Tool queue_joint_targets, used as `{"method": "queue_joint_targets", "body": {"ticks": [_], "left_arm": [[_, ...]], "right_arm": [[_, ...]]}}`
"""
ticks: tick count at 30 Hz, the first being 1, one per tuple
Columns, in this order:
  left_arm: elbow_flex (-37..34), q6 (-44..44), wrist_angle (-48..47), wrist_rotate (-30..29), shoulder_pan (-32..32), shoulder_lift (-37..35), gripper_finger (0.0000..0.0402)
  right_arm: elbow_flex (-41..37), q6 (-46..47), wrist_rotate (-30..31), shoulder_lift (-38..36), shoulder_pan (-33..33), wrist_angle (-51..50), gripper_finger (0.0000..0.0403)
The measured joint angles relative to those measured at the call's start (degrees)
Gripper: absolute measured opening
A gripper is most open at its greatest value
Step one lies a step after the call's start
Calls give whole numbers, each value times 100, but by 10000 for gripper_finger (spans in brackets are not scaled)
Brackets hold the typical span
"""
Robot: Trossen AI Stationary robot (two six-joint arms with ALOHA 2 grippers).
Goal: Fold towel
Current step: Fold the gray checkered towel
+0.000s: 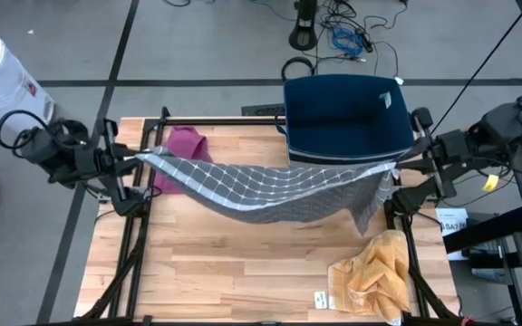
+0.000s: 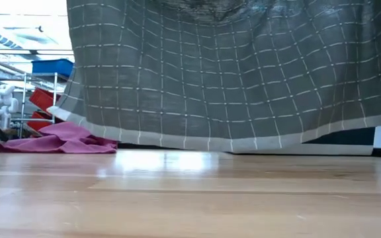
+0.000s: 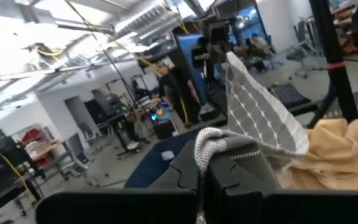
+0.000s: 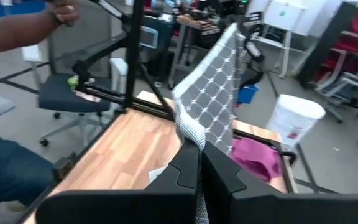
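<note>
Both tools, left tool and right tool, clamp shut on the grey towel, stretched sagging above the worktop.

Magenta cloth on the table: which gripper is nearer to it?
Left. The left gripper holds the gray towel just beside the magenta cloth; the right gripper is across the table.

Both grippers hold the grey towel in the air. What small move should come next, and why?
Probably lower both arms together. The left gripper and right gripper pinch adjacent corners of the grey towel, which sags between them, its lower edge just above the table.
</note>
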Motion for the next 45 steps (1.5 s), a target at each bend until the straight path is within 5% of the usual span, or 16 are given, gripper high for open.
{"method": "queue_joint_targets", "body": {"ticks": [9,17,22,26,28,35,45], "left_arm": [[5,61,155,154,-1193,146,0],[5,1108,1071,195,-2138,686,0],[5,2172,1971,-133,-2717,1044,0],[3,2810,2636,-1000,-3026,1263,0],[3,2708,2809,-1761,-2962,1292,0],[1,1411,2296,-2716,-1808,1179,0],[1,85,1469,-3199,-34,1254,0]], "right_arm": [[0,-198,-815,281,0,177,0],[-2,-807,-1271,553,147,588,0],[-2,-1132,-1288,554,293,861,0],[-2,-1227,-1031,548,337,879,0],[-2,-1102,-500,535,334,720,0],[-2,17,1220,550,332,-759,0],[-2,1322,1498,823,326,-1784,0]]}}
